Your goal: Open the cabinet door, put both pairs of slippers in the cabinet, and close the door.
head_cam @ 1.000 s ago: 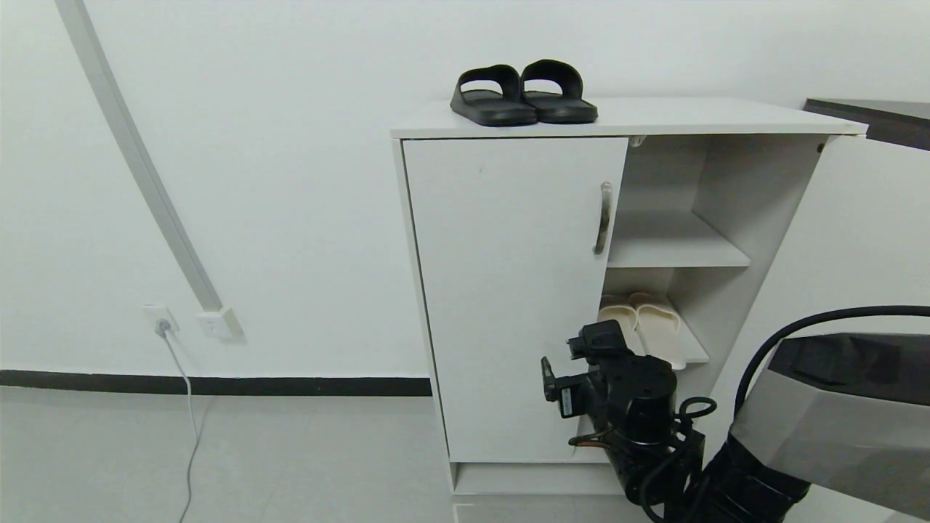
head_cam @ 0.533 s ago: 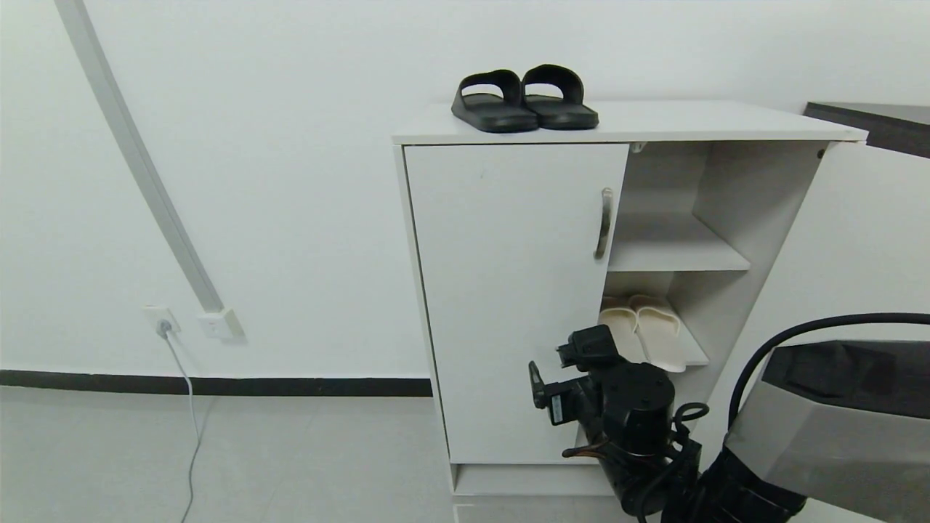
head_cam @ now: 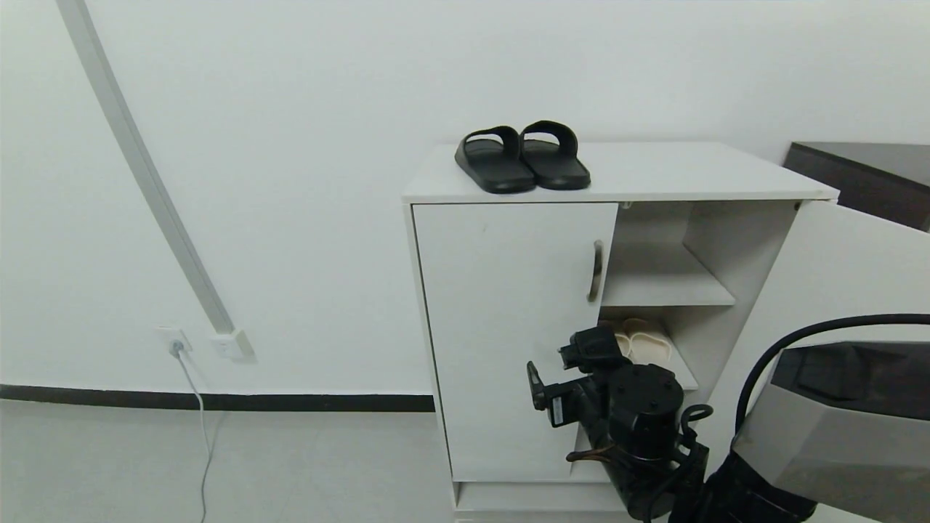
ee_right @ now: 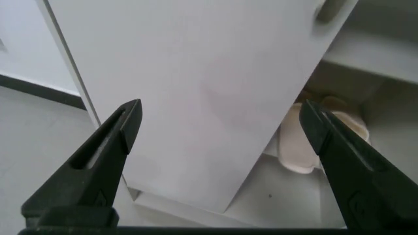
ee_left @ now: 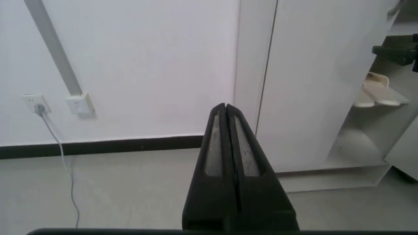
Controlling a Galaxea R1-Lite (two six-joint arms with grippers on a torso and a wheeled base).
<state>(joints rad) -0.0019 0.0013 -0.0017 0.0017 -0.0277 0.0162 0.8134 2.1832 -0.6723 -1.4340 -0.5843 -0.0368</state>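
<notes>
Head view, black slippers (head_cam: 522, 156) above right gripper (head_cam: 558, 363)

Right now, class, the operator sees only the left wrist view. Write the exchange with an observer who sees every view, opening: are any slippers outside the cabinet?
Observer: Yes, a black pair sits on the cabinet top.
Operator: Is the right pincer free?
Observer: It is open and empty, in front of the closed door.
Operator: And the other side?
Observer: The right door stands swung open.
</notes>
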